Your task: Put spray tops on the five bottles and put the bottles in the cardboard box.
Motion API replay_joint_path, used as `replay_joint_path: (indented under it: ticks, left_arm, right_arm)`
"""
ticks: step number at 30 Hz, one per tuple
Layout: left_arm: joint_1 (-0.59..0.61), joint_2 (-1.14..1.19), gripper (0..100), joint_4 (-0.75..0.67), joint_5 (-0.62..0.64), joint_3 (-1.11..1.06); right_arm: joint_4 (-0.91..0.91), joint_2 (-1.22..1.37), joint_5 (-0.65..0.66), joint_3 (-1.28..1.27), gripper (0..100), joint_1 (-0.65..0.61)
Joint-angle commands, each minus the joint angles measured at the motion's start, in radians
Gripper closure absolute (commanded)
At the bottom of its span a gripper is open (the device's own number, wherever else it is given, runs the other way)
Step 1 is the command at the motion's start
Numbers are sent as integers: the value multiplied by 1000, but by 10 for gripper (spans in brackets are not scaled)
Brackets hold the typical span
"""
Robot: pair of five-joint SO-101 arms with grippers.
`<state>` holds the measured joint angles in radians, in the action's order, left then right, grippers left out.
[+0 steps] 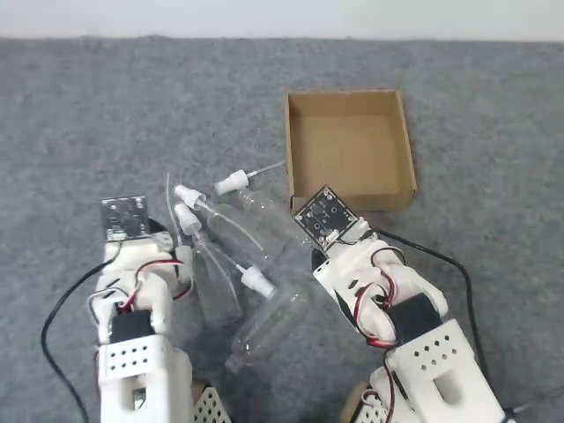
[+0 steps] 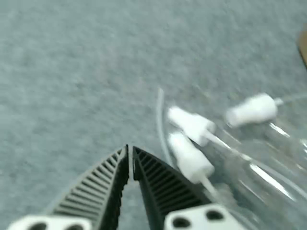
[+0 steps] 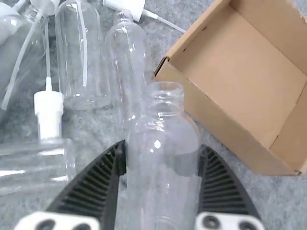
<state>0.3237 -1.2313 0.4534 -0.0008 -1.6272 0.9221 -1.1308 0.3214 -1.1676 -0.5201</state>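
The right gripper [image 3: 162, 146] has its black ribbed fingers pressed against both sides of a clear, uncapped plastic bottle [image 3: 164, 120]. The bottle's open neck is near a corner of the brown cardboard box [image 3: 216, 120], which sits at about 12 o'clock from that arm on the grey carpeted counter [image 1: 132, 115]. The left gripper [image 2: 129, 160] is empty with its fingers together, and the white spray tops [image 2: 191, 157] with thin tubes lie near it at about 2 o'clock. The step in hand looks like capping, so the bottle should be held steady while the left arm takes a top by its head, feeds the tube in first, then seats it squarely.

Grey carpet-like surface [image 1: 106, 115] spread wide, pale wall strip [image 1: 264, 16] — along the far edge
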Motion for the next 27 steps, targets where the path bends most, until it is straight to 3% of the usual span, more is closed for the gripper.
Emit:
replay_joint_path:
  ticks: [1, 8, 18, 24, 27]
  left_arm:
    - [23, -18, 988, 6, -17, 94]
    - [28, -18, 988, 25, -21, 153]
    - [21, -18, 988, 462, -21, 415]
    - [21, -18, 988, 575, -28, 547]
    - [20, -18, 987, 614, -92, 581]
  right_arm:
    - [-21, -44, -9, 11, 883, 4]
    - [-21, -44, -6, 11, 883, 8]
    - [-105, -45, -3, -41, 883, 41]
    - [-105, -45, -3, -41, 883, 41]
    - [-105, -45, -3, -41, 883, 41]
